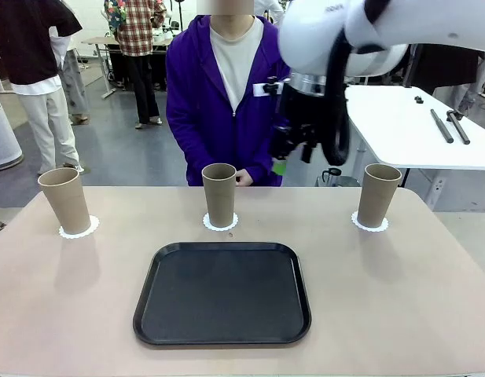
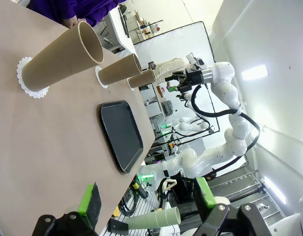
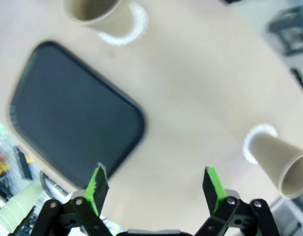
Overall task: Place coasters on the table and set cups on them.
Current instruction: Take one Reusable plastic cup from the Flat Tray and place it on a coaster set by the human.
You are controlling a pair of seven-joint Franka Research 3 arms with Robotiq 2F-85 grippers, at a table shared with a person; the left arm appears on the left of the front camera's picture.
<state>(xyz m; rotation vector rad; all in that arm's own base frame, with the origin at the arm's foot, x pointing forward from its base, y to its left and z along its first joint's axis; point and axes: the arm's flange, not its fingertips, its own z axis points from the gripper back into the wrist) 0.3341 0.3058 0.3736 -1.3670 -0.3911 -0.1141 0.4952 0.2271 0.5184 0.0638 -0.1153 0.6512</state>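
Observation:
Three tan cups stand upright on the beige table (image 1: 415, 298), each on a white lacy coaster: left cup (image 1: 65, 200) on coaster (image 1: 78, 229), middle cup (image 1: 219, 195) on coaster (image 1: 220, 224), right cup (image 1: 379, 195) on coaster (image 1: 369, 224). My right gripper (image 1: 293, 157) hangs open and empty high above the table, between the middle and right cups. Looking down from it, its gripper (image 3: 155, 189) has the middle cup (image 3: 95, 12) and the right cup (image 3: 284, 167) below. My left gripper (image 2: 147, 196) is open and empty, high beside the table, with the nearest cup (image 2: 63, 56) lying sideways in the picture.
A black tray (image 1: 222, 292) lies bare at the table's front centre. A person in a purple hoodie (image 1: 226, 94) stands at the far edge behind the middle cup. A white table (image 1: 415, 126) with black tools stands at the back right.

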